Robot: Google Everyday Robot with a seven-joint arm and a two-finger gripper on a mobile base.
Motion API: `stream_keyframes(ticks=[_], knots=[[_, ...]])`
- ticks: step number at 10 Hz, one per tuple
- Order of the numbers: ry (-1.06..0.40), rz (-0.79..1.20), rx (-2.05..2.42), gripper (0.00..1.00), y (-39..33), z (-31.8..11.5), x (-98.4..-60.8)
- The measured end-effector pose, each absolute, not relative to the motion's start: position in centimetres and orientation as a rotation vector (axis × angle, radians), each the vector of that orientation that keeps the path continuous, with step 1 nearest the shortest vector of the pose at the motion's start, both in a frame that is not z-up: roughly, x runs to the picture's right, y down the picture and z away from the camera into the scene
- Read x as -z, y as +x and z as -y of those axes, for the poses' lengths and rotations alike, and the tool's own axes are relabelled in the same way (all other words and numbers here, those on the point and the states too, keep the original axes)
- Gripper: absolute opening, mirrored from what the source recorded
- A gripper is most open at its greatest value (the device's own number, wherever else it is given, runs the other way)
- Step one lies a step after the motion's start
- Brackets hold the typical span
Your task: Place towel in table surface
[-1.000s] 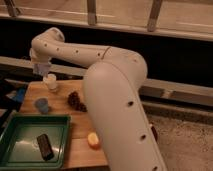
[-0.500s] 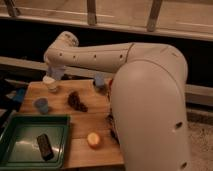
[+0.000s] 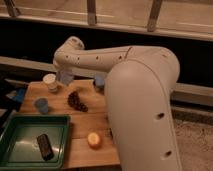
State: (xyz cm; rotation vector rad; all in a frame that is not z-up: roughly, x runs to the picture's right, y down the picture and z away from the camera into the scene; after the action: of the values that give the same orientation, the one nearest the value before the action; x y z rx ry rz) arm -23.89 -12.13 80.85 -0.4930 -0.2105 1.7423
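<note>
My gripper (image 3: pixel 63 78) hangs from the big white arm (image 3: pixel 135 95) over the back left of the wooden table (image 3: pixel 92 120). It is just right of a white cup (image 3: pixel 50 82) and behind a dark lumpy object (image 3: pixel 76 100). I cannot make out a towel with certainty. A small blue thing (image 3: pixel 20 94) lies at the table's left edge, and I cannot tell whether it is cloth. I cannot see anything held in the gripper.
A blue cup (image 3: pixel 41 105) stands front left and another blue cup (image 3: pixel 99 81) at the back, close to the arm. A yellow-orange fruit (image 3: pixel 93 140) lies near the front. A green tray (image 3: pixel 20 125) at the front left holds a dark object (image 3: pixel 45 147).
The arm has swung to the right, carrying the gripper from above the white cup to its right side. The objects on the table have stayed in place.
</note>
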Motion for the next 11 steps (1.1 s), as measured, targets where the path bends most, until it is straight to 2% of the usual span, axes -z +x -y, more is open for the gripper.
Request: stream_keyframes(ticks=[3, 4, 6, 8, 10, 11], knots=[[-0.578, 0.142, -1.765, 0.14, -25.3, 10.2, -84.1], [-0.625, 0.104, -1.783, 0.18, -25.7, 9.0, -85.4], [-0.683, 0.057, -1.825, 0.34, -25.7, 7.7, -86.9], [-0.74, 0.039, -1.856, 0.57, -25.7, 7.5, -87.2], [-0.767, 0.041, -1.863, 0.74, -25.7, 8.0, -86.7], [-0.772, 0.034, -1.869, 0.8, -25.6, 8.0, -86.8]])
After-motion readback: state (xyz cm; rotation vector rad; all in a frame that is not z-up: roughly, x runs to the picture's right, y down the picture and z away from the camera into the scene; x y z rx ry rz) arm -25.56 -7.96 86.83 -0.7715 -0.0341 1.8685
